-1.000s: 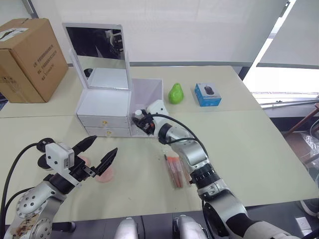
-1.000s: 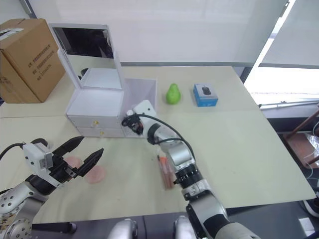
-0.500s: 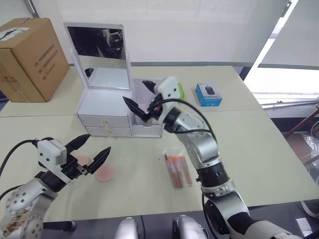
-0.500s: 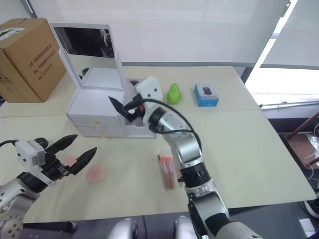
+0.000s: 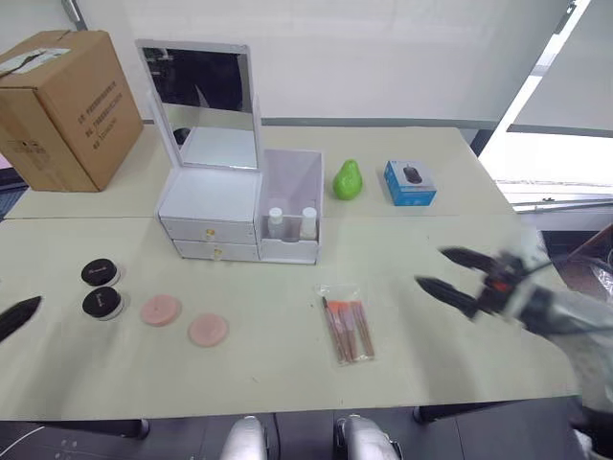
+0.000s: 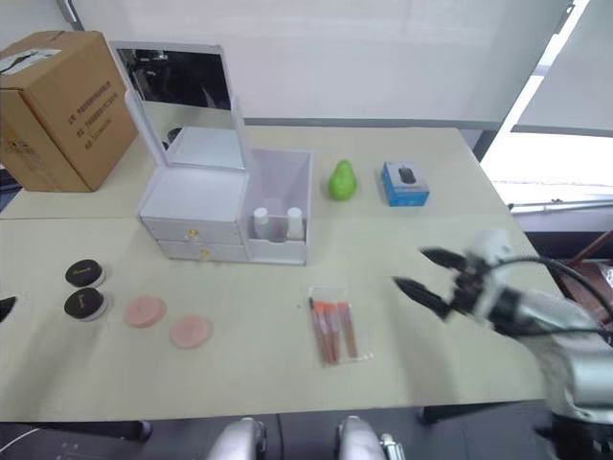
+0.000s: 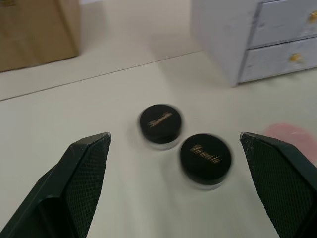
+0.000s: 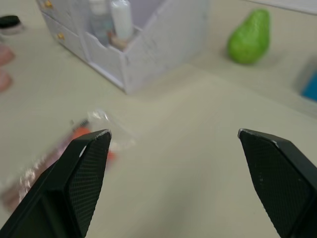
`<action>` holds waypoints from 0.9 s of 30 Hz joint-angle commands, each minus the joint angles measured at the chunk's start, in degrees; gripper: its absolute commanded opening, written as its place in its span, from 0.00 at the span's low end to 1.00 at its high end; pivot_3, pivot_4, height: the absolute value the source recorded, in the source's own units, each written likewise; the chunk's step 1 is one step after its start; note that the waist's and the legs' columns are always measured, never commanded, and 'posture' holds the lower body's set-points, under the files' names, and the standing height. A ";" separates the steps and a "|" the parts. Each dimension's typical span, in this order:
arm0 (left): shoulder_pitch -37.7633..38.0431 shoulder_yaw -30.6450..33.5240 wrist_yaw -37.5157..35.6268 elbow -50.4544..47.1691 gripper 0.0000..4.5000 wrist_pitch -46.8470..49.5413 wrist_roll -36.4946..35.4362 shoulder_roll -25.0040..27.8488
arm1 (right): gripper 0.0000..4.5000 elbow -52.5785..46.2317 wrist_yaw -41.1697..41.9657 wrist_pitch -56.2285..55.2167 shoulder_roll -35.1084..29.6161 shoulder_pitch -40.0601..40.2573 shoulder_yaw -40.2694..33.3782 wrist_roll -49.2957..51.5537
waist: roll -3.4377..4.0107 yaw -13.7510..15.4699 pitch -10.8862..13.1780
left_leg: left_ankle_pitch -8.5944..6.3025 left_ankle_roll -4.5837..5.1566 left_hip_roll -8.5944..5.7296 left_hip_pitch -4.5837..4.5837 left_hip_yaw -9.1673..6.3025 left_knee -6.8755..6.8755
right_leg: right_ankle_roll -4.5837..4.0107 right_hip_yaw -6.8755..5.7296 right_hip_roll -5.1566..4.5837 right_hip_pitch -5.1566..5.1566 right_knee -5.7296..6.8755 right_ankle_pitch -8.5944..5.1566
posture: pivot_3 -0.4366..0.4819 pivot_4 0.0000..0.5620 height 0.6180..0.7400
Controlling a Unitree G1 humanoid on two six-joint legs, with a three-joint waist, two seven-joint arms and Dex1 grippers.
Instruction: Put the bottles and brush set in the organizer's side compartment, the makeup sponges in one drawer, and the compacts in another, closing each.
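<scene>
White organizer (image 5: 235, 216) with mirror lid up; two bottles (image 5: 290, 221) upright in its side compartment. Brush set (image 5: 346, 323) in clear sleeve lies flat in front of organizer, long axis running away from it. Right gripper (image 5: 458, 277) nearer, beyond brush set's far side from sponges, fingers spread, empty. Left gripper (image 7: 178, 186) splayed, empty, left of compacts (image 7: 205, 158).

Head cams overlook table (image 5: 450, 230); wrist cams low, near tabletop.

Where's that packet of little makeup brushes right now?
The brush set lies flat on the table, in front of the organizer, with the open right gripper to its right.
</scene>
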 commanded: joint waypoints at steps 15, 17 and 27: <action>-8.13 -10.55 -3.64 -3.97 1.00 -7.89 3.57 -6.33 | 0.99 1.70 2.12 -9.22 0.65 -3.22 6.80 -2.06 | -0.06 -0.02 0.02 | -0.05 -0.09 0.07 -0.01 0.20 0.02 | 0.15 -0.36 -0.24 0.09 0.13 0.10 | 0.48 0.27 0.90; -6.26 -14.20 -0.60 -17.00 1.00 -4.11 2.15 -11.10 | 0.99 -0.11 0.90 -4.63 1.86 -5.86 9.14 0.36 | -0.19 0.21 -0.02 | -0.04 -0.08 0.11 -0.14 0.23 0.12 | 0.18 -0.34 -0.22 0.12 0.18 0.13 | 0.48 0.27 0.90; -11.38 -44.00 9.17 -48.86 1.00 6.42 4.80 -28.29 | 0.99 2.54 -4.10 31.59 -0.65 -17.54 17.92 11.16 | -0.28 0.94 -0.03 | 0.24 0.39 -0.08 -0.30 0.30 0.52 | 0.41 0.03 -0.19 0.51 0.11 0.40 | 0.48 0.27 0.90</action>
